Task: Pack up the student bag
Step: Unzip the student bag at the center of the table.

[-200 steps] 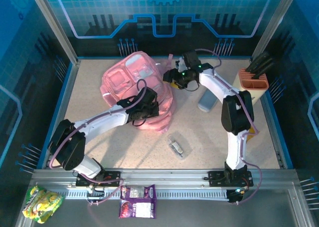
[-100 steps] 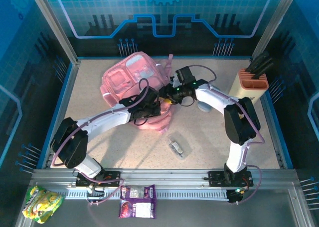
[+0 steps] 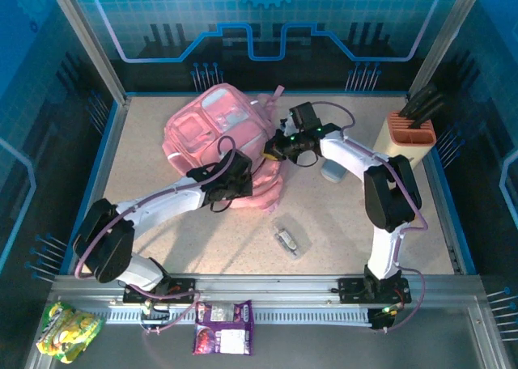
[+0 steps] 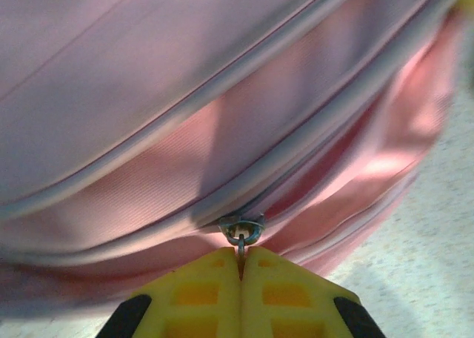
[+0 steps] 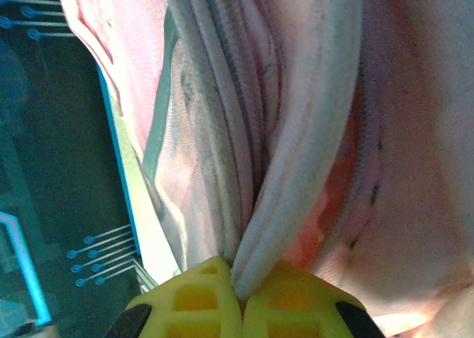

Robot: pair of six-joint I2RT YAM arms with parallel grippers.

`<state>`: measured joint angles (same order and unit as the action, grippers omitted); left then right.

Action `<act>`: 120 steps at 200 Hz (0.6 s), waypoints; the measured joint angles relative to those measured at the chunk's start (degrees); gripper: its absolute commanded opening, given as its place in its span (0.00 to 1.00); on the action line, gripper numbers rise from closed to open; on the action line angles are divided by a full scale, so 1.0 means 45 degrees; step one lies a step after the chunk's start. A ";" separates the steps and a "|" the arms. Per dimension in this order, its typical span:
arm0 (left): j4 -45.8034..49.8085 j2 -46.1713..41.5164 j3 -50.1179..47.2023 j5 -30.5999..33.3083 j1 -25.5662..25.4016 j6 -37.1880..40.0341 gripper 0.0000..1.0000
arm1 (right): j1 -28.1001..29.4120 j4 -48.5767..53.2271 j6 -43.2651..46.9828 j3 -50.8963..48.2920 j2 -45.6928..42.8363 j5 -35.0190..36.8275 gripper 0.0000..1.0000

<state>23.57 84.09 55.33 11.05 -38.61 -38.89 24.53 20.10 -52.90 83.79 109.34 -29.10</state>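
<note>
- On the near rail, in front of the arm bases, lie a yellow-green snack packet and a purple snack packet, apart from each other.
- Farther in, on the speckled table, a small clear packet lies alone, between the two arms and well apart from the bag.
- The left gripper is at the bag's near edge with its yellow fingers pressed together. They pinch a small metal ring that looks like a zip pull, though the wrist view is blurred.
- The student bag lies on the far left part of the table, pink with pale front panels facing up.
- The right gripper reaches in from the right to the bag's right side. Its jaws are clamped on a pale piped fold of the bag's fabric, beside an open zip line.
- A grey pencil case lies just on the near side of the right forearm, partly hidden by it.
- At the far right edge stands a beige tool holder with an orange top and dark handles sticking up.
</note>
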 measured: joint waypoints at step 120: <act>0.0457 -0.1700 -0.1229 0.0952 0.0806 -0.0029 0.00 | -0.0476 -0.0452 0.0316 -0.0121 0.0199 -0.0636 0.49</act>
<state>25.63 76.44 49.80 15.33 -34.98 -39.03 22.39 18.06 -51.48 83.24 110.24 -31.97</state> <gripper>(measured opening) 0.051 0.455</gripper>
